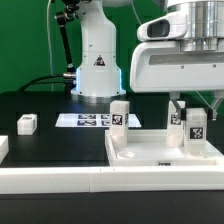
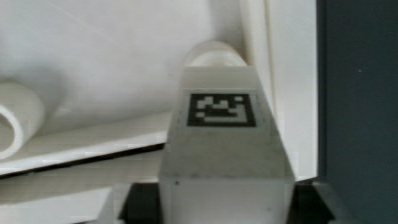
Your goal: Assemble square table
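Arm reaches in from above. The hand (image 1: 192, 104) is vertical, fingers pointing down at the bench (image 1: 50, 142), over the exterior view's right side of the square tabletop (image 1: 150, 152). In the wrist view the finger pads (image 2: 135, 200) press both sides of a leg (image 1: 196, 126), gripping it. The leg stands upright on the tabletop, long axis vertical, with its tag facing the exterior camera.

Bright even light, soft shadows, wrist view blurred
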